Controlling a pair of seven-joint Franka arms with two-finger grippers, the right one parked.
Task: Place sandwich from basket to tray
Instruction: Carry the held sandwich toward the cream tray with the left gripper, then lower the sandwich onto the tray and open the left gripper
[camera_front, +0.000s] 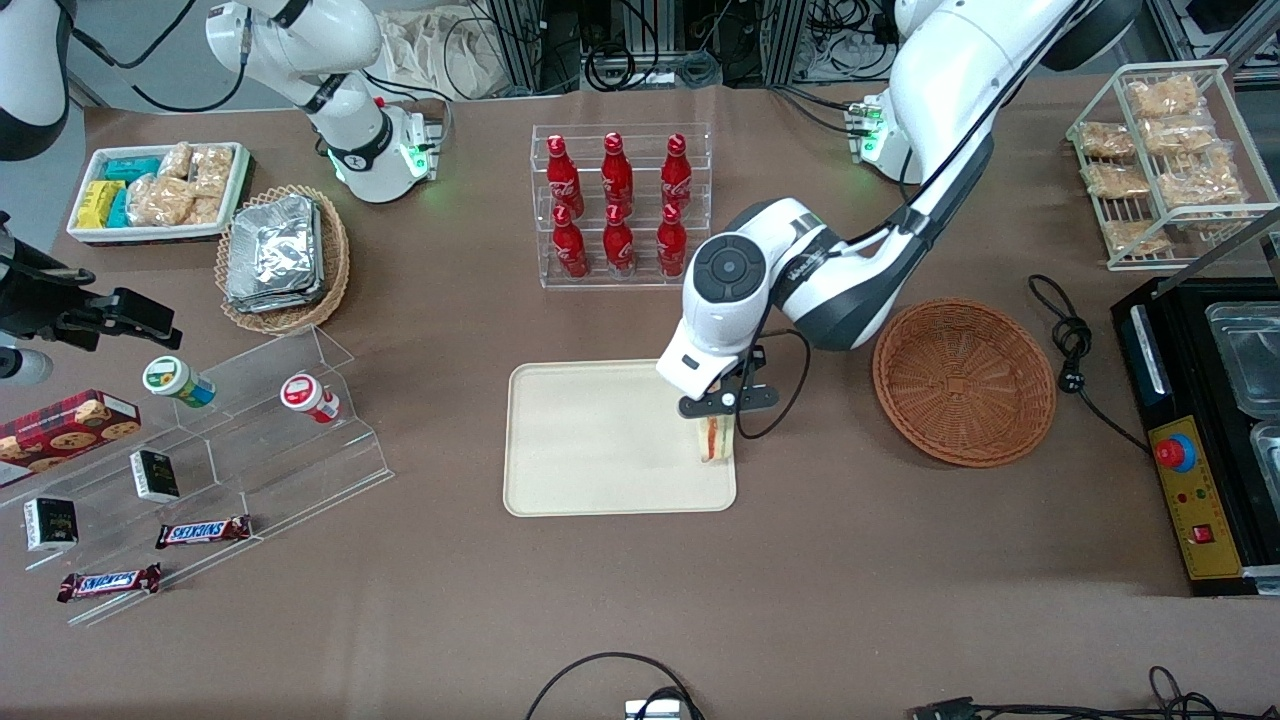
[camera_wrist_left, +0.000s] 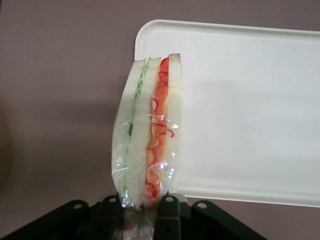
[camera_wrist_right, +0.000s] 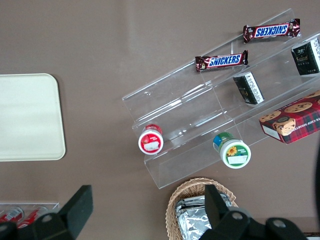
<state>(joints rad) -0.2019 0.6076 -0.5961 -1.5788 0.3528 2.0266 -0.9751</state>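
The gripper (camera_front: 716, 418) has its jaws clenched on the wrapped sandwich (camera_front: 714, 440), holding it edge-up over the tray (camera_front: 590, 440) corner nearest the basket (camera_front: 964, 382), which sits on the table (camera_front: 860, 560) toward the working arm's end.

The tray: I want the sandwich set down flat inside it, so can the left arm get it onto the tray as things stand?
Probably yes. The claw, shut on the sandwich, is at the tray edge nearest the basket, and nothing else lies on the tray.
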